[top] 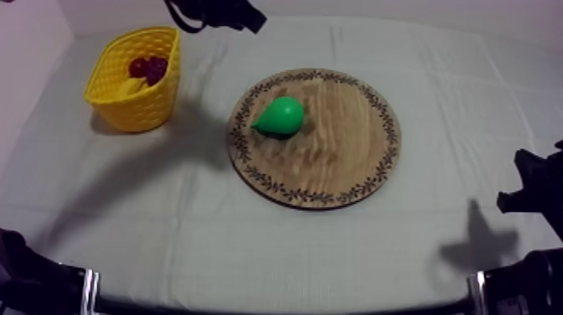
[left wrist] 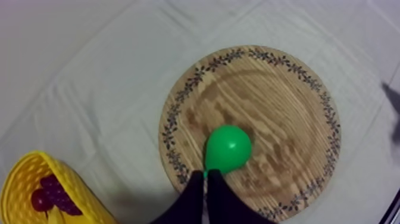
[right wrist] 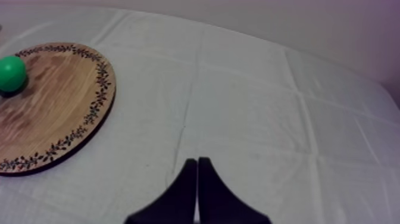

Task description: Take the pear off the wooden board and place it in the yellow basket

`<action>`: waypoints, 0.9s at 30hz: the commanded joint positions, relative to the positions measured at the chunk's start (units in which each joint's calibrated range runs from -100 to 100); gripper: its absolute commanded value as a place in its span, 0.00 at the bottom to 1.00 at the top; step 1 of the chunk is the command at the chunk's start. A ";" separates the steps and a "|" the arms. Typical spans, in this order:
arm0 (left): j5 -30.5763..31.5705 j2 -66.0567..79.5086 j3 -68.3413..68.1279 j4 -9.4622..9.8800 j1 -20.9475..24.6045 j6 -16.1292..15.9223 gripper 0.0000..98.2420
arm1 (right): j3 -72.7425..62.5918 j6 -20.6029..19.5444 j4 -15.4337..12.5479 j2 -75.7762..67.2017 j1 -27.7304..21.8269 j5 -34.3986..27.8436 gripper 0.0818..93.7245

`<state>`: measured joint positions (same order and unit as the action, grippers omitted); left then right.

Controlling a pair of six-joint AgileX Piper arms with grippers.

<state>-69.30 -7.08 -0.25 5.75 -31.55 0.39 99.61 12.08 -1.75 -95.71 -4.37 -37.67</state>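
Left wrist view puts the pear (left wrist: 228, 148), on the wooden board (left wrist: 286, 113), just ahead of the left gripper (left wrist: 205, 176), whose jaws are clenched on nothing. Its narrow end points back toward them, with the long axis running away from them. The right gripper (right wrist: 197, 162), likewise clenched empty, is well apart, so the left is nearer.

**Bare wall, creased cloth**

You look at a table (top: 469, 109) under a grey-white cloth (top: 276, 251), creased in a grid of fold lines. A pale, bare wall (right wrist: 309, 24) stands behind its far edge. The light is soft and throws faint shadows on the cloth
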 commanded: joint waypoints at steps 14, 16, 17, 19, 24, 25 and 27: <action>-1.06 -1.47 3.13 0.87 -1.13 2.99 0.37 | 0.05 0.01 0.02 -0.05 0.00 0.01 0.00; -1.89 -1.62 3.31 0.94 -1.00 3.28 0.47 | 0.05 0.01 0.02 -0.05 0.00 0.01 0.00; -2.38 -1.71 3.40 0.93 -0.95 3.25 0.52 | 0.05 0.01 0.02 -0.05 0.00 0.01 0.00; -3.76 -1.93 3.68 0.86 -0.90 2.80 0.58 | 0.05 0.01 0.02 -0.05 0.00 0.01 0.00; -8.48 -2.48 4.34 0.74 -0.85 0.24 0.72 | 0.05 0.01 0.02 -0.05 0.00 0.01 0.00; -9.44 -2.57 4.42 0.67 -0.85 -0.35 0.75 | 0.05 0.01 0.02 -0.05 0.00 0.01 0.00; -11.05 -2.78 4.05 0.24 -0.82 -2.17 0.84 | 0.05 0.01 0.02 -0.05 0.00 0.01 0.00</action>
<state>-79.38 -9.69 4.18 6.29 -32.39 0.00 99.61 12.08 -1.75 -95.71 -4.37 -37.67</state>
